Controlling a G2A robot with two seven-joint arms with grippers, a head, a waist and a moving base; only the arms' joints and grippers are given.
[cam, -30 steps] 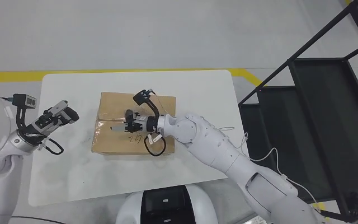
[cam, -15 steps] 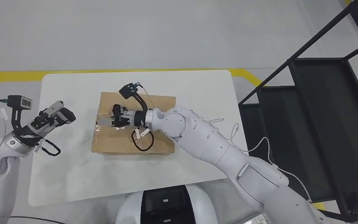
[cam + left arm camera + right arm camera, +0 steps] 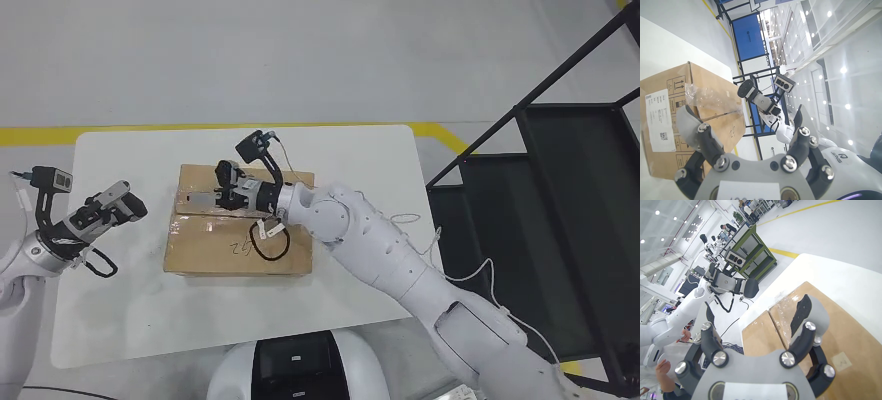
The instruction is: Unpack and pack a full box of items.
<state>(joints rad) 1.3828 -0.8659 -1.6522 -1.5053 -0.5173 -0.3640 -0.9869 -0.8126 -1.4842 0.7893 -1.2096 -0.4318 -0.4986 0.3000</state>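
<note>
A closed cardboard box (image 3: 240, 240) sits in the middle of the white table (image 3: 360, 160). Crumpled clear tape (image 3: 183, 207) clings to the left end of its top seam. My right gripper (image 3: 214, 196) hovers open over the box top near that end; in the right wrist view the right gripper (image 3: 757, 313) has one finger over the tape (image 3: 785, 302) and seam, the other past the box edge. My left gripper (image 3: 108, 207) stands open to the left of the box, off the cardboard. The left wrist view shows the left gripper (image 3: 743, 117) empty, facing the box (image 3: 711, 94) and its labelled side.
A black metal stair frame (image 3: 560, 180) stands right of the table. A yellow floor line (image 3: 150, 128) runs behind the far edge. A green cart (image 3: 755, 251) stands on the floor beyond the table. Bare table lies in front of the box (image 3: 200, 310).
My right gripper rose higher over the box top and shifted slightly toward the far side of the seam. My left gripper moved slightly nearer the box.
</note>
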